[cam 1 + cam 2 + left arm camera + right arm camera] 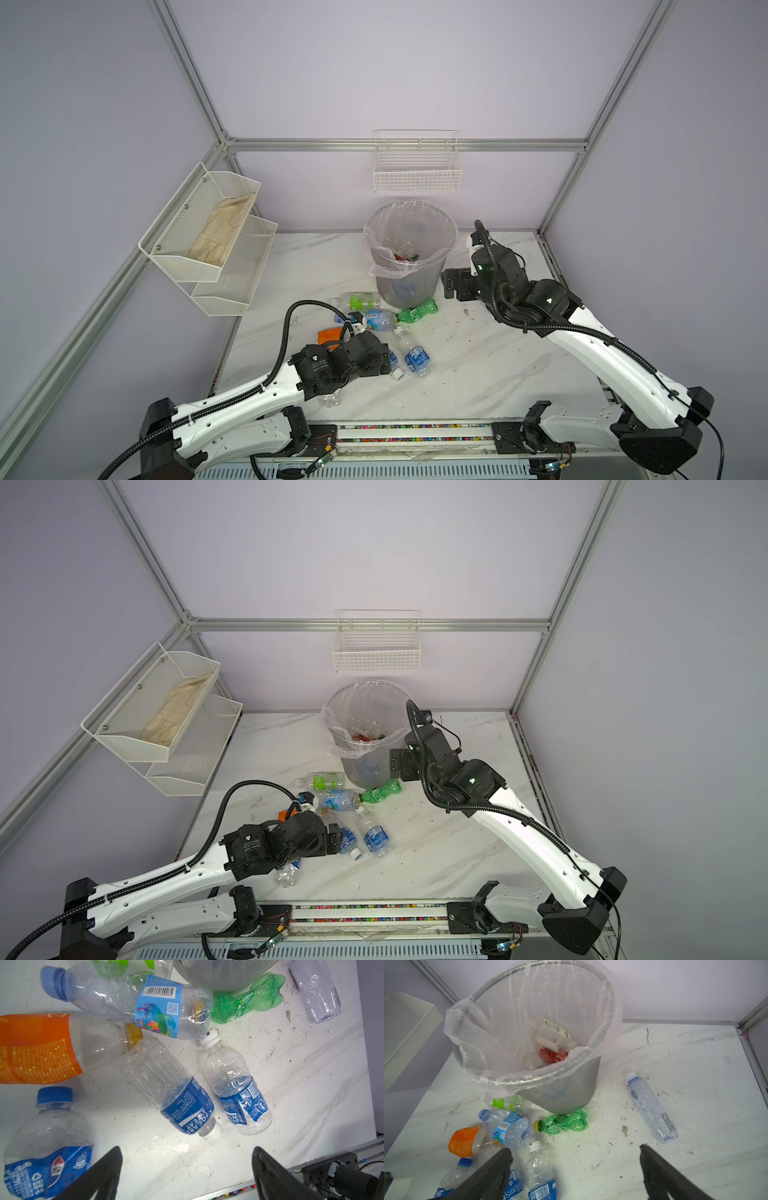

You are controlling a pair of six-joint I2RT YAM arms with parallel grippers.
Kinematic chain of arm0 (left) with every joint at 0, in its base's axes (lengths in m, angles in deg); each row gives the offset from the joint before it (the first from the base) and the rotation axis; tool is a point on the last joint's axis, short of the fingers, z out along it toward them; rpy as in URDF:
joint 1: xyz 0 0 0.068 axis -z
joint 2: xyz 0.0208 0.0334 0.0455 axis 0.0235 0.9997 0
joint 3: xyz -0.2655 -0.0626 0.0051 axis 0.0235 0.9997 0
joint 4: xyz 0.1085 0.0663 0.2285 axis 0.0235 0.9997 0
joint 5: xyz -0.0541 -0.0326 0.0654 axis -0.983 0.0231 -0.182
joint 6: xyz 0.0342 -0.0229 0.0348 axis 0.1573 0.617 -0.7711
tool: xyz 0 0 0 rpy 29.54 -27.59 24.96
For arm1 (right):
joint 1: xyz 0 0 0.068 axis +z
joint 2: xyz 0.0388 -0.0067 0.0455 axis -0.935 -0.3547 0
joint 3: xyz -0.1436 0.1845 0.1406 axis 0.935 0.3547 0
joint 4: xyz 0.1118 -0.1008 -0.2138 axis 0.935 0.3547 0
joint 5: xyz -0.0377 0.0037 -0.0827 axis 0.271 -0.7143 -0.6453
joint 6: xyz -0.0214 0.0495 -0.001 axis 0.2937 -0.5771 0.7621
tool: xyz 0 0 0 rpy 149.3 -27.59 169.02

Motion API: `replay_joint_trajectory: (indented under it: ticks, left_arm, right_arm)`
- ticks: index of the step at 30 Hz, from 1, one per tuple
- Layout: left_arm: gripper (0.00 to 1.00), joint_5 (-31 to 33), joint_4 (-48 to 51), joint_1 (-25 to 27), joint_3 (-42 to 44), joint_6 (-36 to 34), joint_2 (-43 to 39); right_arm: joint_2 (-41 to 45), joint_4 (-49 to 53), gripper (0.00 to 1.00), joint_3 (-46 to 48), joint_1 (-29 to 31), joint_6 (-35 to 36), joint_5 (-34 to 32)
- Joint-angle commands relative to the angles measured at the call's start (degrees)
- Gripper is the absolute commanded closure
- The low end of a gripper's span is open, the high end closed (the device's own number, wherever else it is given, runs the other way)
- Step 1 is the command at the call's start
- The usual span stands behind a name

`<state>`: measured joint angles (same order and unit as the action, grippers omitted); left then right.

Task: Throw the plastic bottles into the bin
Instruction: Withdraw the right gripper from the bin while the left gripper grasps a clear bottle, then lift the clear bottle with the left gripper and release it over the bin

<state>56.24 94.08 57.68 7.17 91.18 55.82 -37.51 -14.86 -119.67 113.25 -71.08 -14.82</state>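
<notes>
Pale lilac walls and an aluminium frame close in a white marble-patterned worktop [478, 374], scuffed and speckled with dirt. Toward the back stands the round grey mesh bin [409, 286], lined with a clear plastic bag. Seen from the right wrist view, it already holds a clear bottle with a white label [554, 1034] lying against a red-labelled bottle [553, 1056]. More plastic bottles lie at the foot of the bin. A crushed green bottle [417, 312] is right at its base, with a lime-labelled clear bottle [359, 300] and a light-blue-labelled bottle [380, 320] close by. Nearer the front are an orange-labelled bottle [330, 334] and two white-capped bottles with dark blue labels [182, 1105] lying side by side. A blue-capped bottle with a blue label [47, 1147] lies next to those. A pale bluish bottle [652, 1109] lies alone on the other side of the bin, well apart from the cluster. The left gripper [187, 1150] hangs over the worktop just beside the white-capped pair, its fingers [99, 1174] spread wide with nothing between them. The right gripper [576, 1148] is held up beside the bin, with its fingers likewise wide and empty. On the walls hang a white wire basket [417, 170] and a two-tier white mesh rack [208, 232], whose upper tier holds a beige cloth [224, 232].
</notes>
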Motion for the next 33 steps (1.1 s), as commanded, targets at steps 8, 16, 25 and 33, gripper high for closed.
replay_joint_trajectory:
  ticks: [8,16,25,33]
  left_arm:
    - [0.15,3.19,-8.16,-1.18,3.49,5.31,6.78]
    - [0.19,2.52,-11.58,-4.48,4.32,7.59,12.21]
    - [0.24,-1.01,-16.40,-7.72,4.01,7.87,21.53]
    - [0.40,-2.07,-17.48,-7.84,5.68,10.51,26.80]
  right_arm:
    - [7.05,-0.03,0.03,5.65,-1.62,-6.65,-5.87]
    - [9.08,0.13,0.02,7.29,-2.10,-7.51,-6.25]
    - [9.94,0.27,0.03,8.77,-2.72,-7.95,-6.58]
    - [10.85,0.22,0.03,9.44,-3.29,-8.04,-6.57]
